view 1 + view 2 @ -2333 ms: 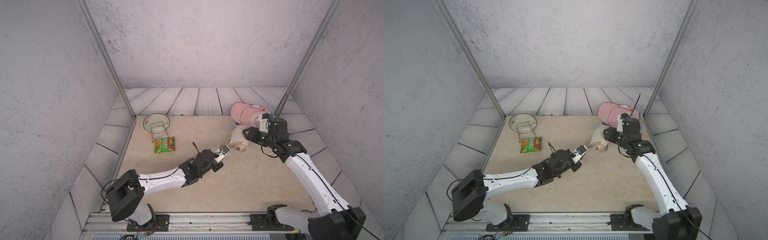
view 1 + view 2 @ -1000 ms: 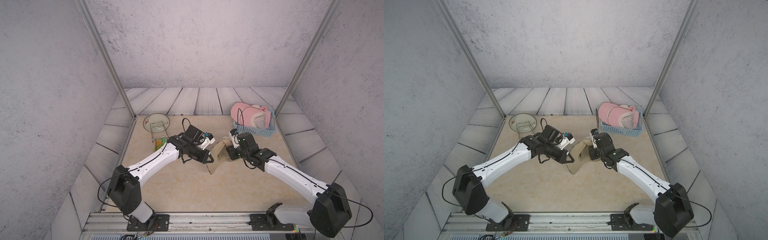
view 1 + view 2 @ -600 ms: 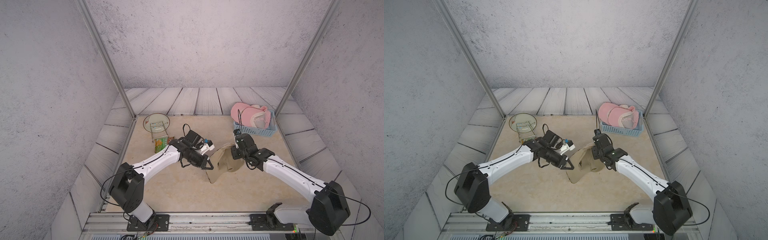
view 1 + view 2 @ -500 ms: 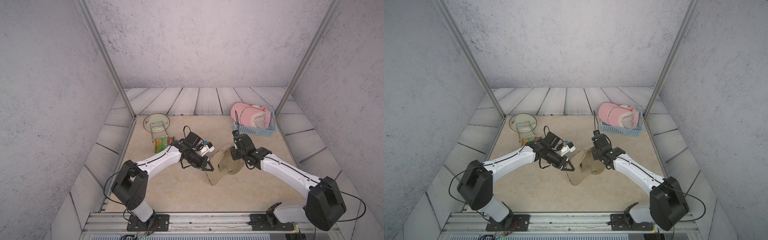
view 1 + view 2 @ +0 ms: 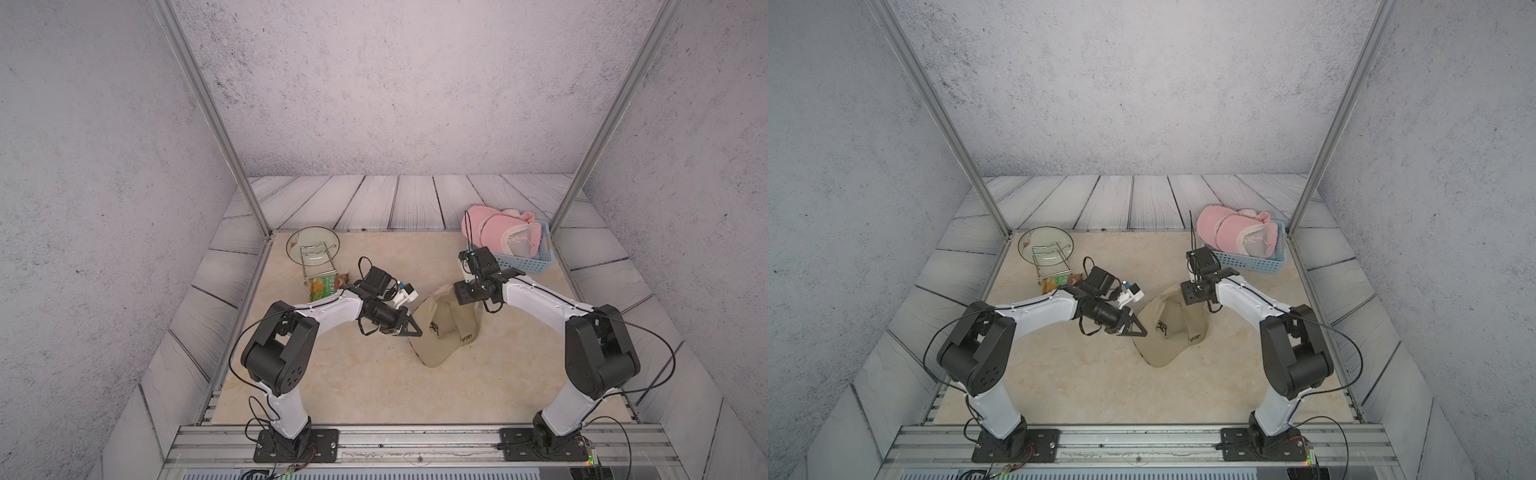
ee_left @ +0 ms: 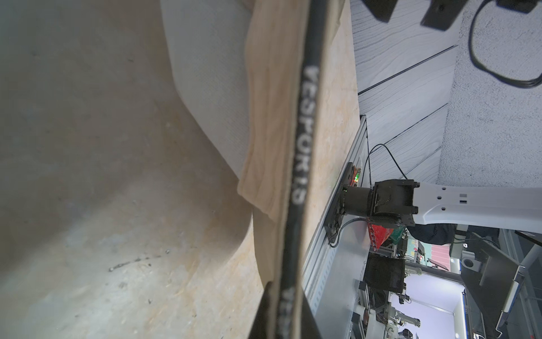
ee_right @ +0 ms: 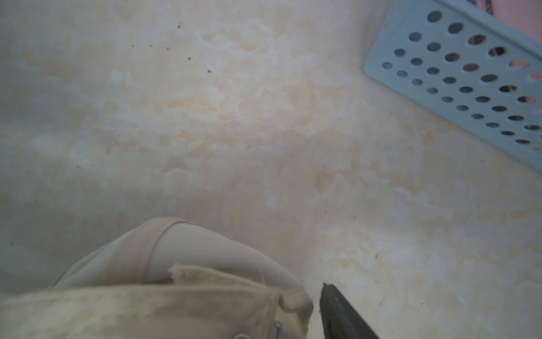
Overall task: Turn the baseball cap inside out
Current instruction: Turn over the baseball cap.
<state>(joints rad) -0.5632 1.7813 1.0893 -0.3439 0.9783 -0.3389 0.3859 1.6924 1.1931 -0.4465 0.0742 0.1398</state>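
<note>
The soft beige baseball cap (image 5: 444,336) lies crumpled on the marble-patterned worktop (image 5: 374,386), printed outer side up, so the turning looks hardly begun; the left end effector (image 5: 417,332) is closed, apparently pinching its rim, while for the right end effector (image 5: 467,297), above its back, I cannot tell.
</note>
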